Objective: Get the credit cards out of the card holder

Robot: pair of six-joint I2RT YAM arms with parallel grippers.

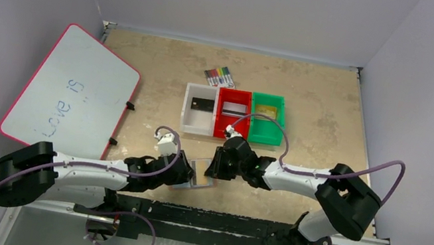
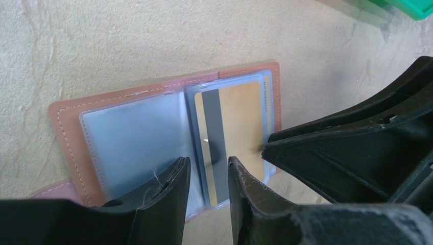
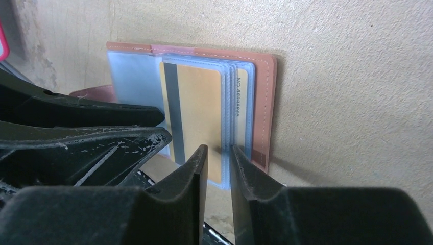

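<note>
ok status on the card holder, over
left gripper jaws narrow over card holder fold, grip unclear. right gripper straddles gold card edge, grip unclear. card not yet out; nothing blocking.

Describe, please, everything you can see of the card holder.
The card holder is a tan-brown, leather-looking bifold with pale stitching, lying open and flat on the table. Inside are clear, bluish plastic pockets: one looks empty, the stacked others show a gold card with a dark stripe. The left gripper and right gripper meet its edges; whether either grips it is unclear.
</note>
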